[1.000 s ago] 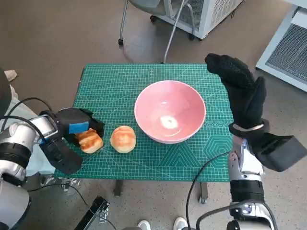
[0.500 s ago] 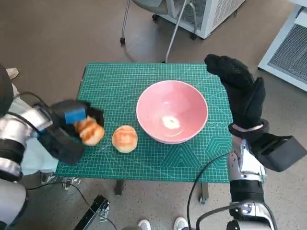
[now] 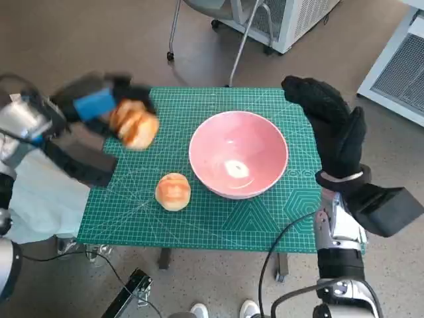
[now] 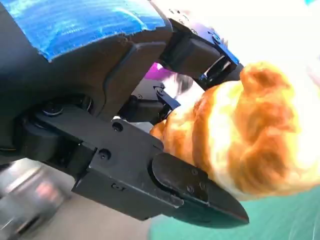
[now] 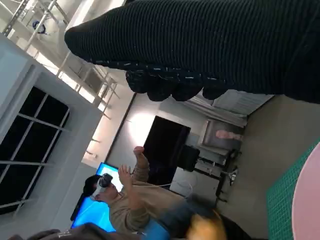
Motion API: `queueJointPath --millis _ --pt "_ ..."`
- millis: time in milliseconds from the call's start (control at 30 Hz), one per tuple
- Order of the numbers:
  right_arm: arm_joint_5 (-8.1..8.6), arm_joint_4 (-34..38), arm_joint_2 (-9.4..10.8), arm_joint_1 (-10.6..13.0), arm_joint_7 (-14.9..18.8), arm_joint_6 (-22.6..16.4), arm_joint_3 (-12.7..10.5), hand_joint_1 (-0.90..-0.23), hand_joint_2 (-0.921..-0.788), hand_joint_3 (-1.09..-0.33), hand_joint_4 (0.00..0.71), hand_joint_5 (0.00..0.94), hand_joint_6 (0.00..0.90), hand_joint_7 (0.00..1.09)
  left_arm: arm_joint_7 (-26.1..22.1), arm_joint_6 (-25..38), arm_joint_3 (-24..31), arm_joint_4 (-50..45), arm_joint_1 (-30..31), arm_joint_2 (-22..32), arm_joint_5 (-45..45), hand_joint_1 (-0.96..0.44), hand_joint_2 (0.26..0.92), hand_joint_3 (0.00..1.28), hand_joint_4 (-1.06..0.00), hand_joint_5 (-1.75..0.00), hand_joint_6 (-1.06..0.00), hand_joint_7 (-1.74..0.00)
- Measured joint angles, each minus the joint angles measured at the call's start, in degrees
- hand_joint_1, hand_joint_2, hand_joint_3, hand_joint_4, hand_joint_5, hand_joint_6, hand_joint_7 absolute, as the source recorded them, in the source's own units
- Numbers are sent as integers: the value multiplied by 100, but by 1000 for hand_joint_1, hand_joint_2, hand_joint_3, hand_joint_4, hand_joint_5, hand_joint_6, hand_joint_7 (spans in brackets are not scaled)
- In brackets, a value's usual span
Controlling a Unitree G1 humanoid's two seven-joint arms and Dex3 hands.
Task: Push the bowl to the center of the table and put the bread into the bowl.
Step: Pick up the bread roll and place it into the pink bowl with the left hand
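A pink bowl [image 3: 238, 163] stands near the middle of the green mat [image 3: 165, 218], a little right of centre. My left hand [image 3: 99, 105] holds a golden bread roll [image 3: 134, 126] lifted above the mat's far left part; the left wrist view shows the roll [image 4: 250, 135] pinched between black fingers [image 4: 195, 192]. A second round roll [image 3: 173, 191] lies on the mat left of the bowl, near the front edge. My right hand [image 3: 331, 126] in the black glove is raised upright beside the bowl's right side, fingers extended, holding nothing; its glove [image 5: 210, 45] spans the top of the right wrist view.
A chair's legs [image 3: 199, 40] and a white cabinet [image 3: 291, 20] stand beyond the table's far edge. Another white unit [image 3: 397, 66] is at the right. A person [image 5: 125, 205] with raised hands sits in the right wrist view. Cables hang under the front edge.
My left hand has lifted the bread roll off the mat and carried it up and toward the far side. The bowl, the second roll and my right hand stayed put.
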Motion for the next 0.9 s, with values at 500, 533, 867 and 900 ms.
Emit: queueJointPath --millis 500,533,867,900 --pt "156 -98 -30 7 108 55 -77 -663 -921 -772 354 39 -1 826 37 -112 -276 181 -309 -1074 306 0 921 100 -574 -1135 -681 -1248" --pt "156 -109 -32 9 112 58 -78 -662 -921 -771 355 39 -1 827 107 -99 -327 252 -349 -1162 374 -1 921 104 -573 -1139 -673 -1255" --pt "172 -252 -88 89 139 164 -120 -649 -921 -756 366 47 5 837 543 223 -836 1140 -573 -2028 741 -2 921 140 -535 -1157 -635 -1318" --pt "172 -268 -92 115 139 167 -127 -648 -921 -756 367 47 5 837 543 256 -875 1240 -582 -2126 744 -2 921 141 -535 -1158 -635 -1319"
